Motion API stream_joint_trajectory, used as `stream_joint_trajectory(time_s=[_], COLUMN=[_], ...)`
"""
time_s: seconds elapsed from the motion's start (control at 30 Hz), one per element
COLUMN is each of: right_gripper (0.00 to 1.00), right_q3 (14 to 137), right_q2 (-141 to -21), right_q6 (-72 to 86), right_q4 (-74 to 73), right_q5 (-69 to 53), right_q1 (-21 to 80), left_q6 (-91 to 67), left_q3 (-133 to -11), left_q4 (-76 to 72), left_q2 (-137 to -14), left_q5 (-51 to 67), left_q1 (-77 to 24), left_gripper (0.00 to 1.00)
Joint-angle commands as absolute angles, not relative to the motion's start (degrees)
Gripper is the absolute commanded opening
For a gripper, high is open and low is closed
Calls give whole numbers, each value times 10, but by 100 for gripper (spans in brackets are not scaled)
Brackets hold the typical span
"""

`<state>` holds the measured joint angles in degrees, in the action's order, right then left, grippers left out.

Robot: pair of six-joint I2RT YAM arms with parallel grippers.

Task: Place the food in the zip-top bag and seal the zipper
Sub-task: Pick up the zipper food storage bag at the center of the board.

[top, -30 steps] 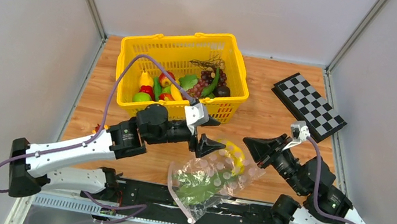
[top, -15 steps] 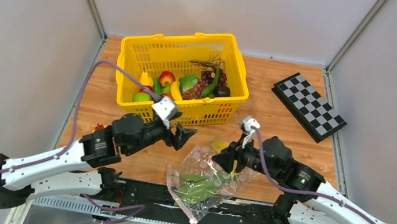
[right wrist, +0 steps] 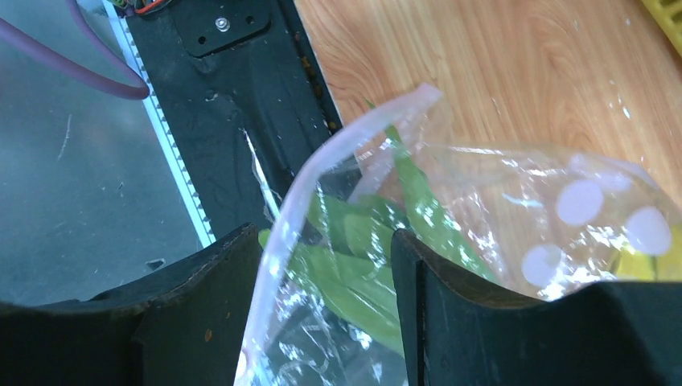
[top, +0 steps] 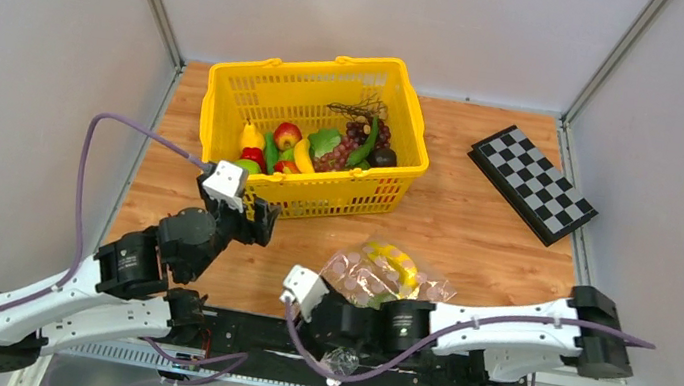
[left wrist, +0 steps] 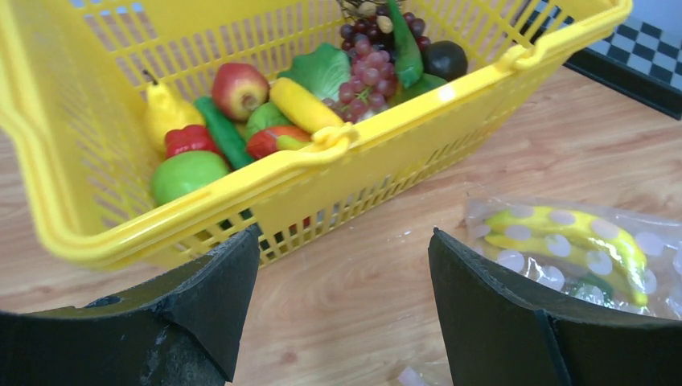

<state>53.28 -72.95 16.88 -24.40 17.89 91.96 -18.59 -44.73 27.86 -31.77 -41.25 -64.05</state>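
Both agape, left claw (left wrist: 342, 241) empty, right claw (right wrist: 322, 237) seemingly straddling bag (right wrist: 515, 193) of bananas (left wrist: 563, 233), greens (right wrist: 354, 277).

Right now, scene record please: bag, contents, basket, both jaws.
bag: zip-top bag lying in front of yellow basket, apart from it
contents: bananas, leafy greens
zipper: strip runs between right jaws, looks unsealed at this end
right jaws: open, astride the bag edge
left jaws: open, empty, facing basket
basket: more food inside
other: checkerboard far right
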Motion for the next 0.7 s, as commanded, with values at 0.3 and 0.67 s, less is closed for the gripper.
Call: stream_joint_trajectory(time_s=[0.3, 0.67], right_gripper=[63, 59], right_q3=[719, 781], right_q2=[-972, -1073], right_q6=[171, 269], right_q4=[-327, -493], right_q5=[382, 522], right_q1=[1017, 1044], left_q6=[-264, -267], left_q3=[-483, -483], left_q4=[416, 447], left_q2=[-239, -211], left_q5=[-469, -441], left_q1=[-642, -643], left_gripper=[84, 84])
